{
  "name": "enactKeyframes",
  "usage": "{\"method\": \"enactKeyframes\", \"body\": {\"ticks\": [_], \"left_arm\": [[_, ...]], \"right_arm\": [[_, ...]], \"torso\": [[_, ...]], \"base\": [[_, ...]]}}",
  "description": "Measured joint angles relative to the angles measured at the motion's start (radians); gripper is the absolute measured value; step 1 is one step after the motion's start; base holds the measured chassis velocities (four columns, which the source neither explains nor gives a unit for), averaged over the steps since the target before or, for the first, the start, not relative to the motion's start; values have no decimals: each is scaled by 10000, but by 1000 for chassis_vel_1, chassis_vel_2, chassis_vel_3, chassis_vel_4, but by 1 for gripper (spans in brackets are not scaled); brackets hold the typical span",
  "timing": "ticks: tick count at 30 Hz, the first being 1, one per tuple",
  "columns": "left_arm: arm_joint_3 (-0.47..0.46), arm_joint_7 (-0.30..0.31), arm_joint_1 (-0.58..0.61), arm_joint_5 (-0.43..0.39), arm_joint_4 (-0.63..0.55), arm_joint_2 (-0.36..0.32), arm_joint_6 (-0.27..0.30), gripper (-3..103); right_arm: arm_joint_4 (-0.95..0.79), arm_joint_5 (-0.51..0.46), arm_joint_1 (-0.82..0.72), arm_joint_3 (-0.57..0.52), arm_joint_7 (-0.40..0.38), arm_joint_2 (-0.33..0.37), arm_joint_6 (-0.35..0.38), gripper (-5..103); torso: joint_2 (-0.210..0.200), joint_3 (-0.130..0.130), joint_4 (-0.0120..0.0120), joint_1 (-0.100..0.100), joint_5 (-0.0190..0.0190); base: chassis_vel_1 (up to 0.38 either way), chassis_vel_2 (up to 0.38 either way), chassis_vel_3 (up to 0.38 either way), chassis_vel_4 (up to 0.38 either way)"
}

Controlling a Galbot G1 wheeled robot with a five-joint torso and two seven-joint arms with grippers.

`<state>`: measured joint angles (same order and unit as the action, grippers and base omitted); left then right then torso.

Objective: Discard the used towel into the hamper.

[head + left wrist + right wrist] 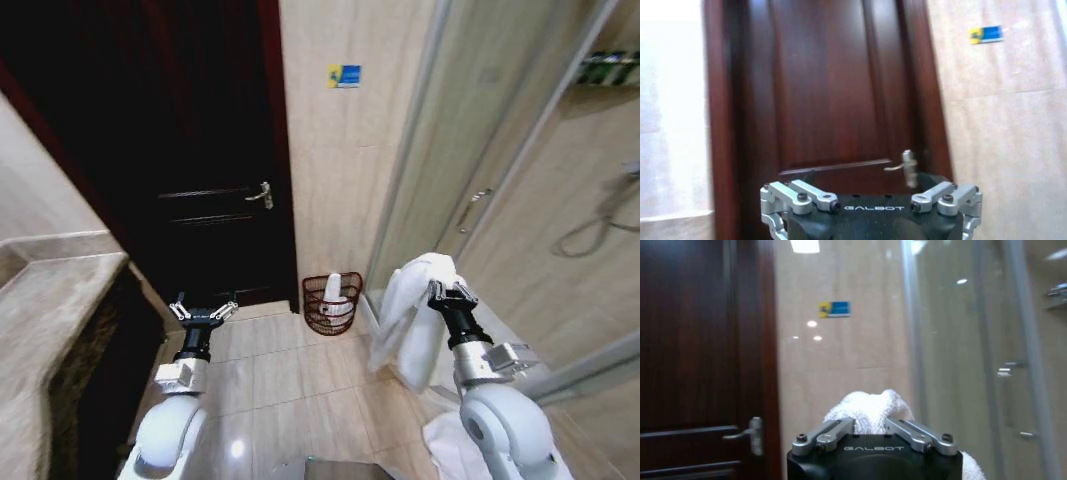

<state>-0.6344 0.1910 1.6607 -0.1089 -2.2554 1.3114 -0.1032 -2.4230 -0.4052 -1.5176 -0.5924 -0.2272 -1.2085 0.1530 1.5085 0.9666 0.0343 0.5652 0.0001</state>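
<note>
Glossy beige floor tiles (290,375) underfoot, between a stone counter (60,300) on the left and a glass shower screen (470,190) on the right. Nearest on the right, right gripper (452,291) raised, fingers clamped on the white towel (410,320), which bunches above the fingertips and hangs down in a long fold toward the floor; seen from the right wrist as a white tuft (870,412) pinched between the closed fingers. On the left, left gripper (203,310) spread wide and holding nothing, idle in front of the dark wooden door (190,150). Farther off, against the tiled wall between door and shower screen, the hamper (332,302), upright on the floor, with something white already inside. Lies forward and to the left of the towel-carrying gripper, and lower; roughly midway between both arms, so a carry forward-left and down judged necessary before any release
</note>
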Motion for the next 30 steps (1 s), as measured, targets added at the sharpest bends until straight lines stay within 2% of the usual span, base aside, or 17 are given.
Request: {"method": "enactKeyframes", "body": {"ticks": [13,16,30], "left_arm": [[143,80,-20,90,85,-83,-85,100],[343,142,-12,226,34,-117,-116,100],[557,232,198,526,-92,-155,-114,100]], "right_arm": [[-261,-282,274,-62,-145,82,372,5],[-289,-520,394,-347,-78,210,556,5],[-169,-815,664,-411,82,358,648,5]], "torso": [[0,0,3,-1,-2],[0,0,-5,-1,-2],[1,-1,-1,-3,-1]], "base": [[92,97,87,82],[0,0,0,0],[-19,18,18,-15]]}}
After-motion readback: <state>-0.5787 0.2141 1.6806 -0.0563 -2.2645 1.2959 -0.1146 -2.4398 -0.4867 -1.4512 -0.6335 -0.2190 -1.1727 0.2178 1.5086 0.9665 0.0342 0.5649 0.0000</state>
